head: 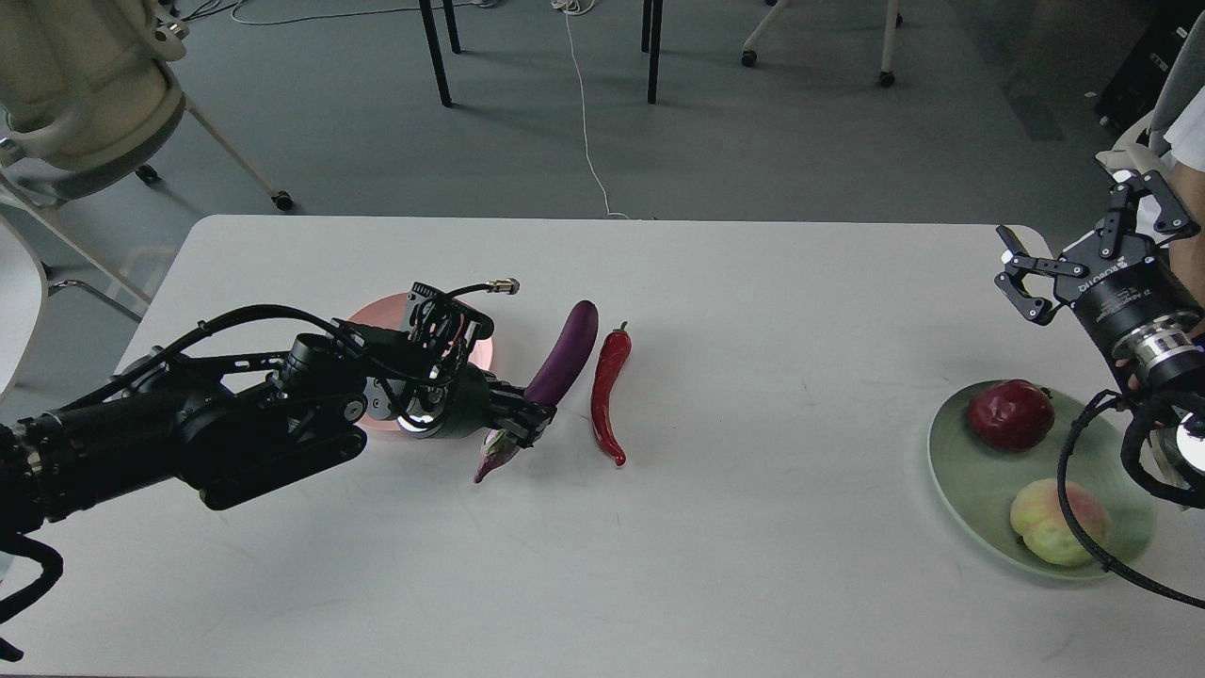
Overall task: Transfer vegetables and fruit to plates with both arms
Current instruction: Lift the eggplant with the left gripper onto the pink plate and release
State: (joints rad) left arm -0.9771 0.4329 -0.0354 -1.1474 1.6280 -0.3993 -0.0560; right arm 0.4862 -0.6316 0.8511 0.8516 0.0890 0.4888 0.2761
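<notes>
Left claw point(533, 414) grips eggplant point(568, 353) (stem end).

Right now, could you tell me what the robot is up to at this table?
It is sorting produce onto plates. The left hand is at the calyx end of the purple eggplant, fingers around it, with the eggplant already moving with the hand just off the table beside the red chili. The pink plate sits just behind that arm, mostly hidden. The right hand hangs open and empty above the table's right edge. The pomegranate and peach already lie on the green plate.
</notes>
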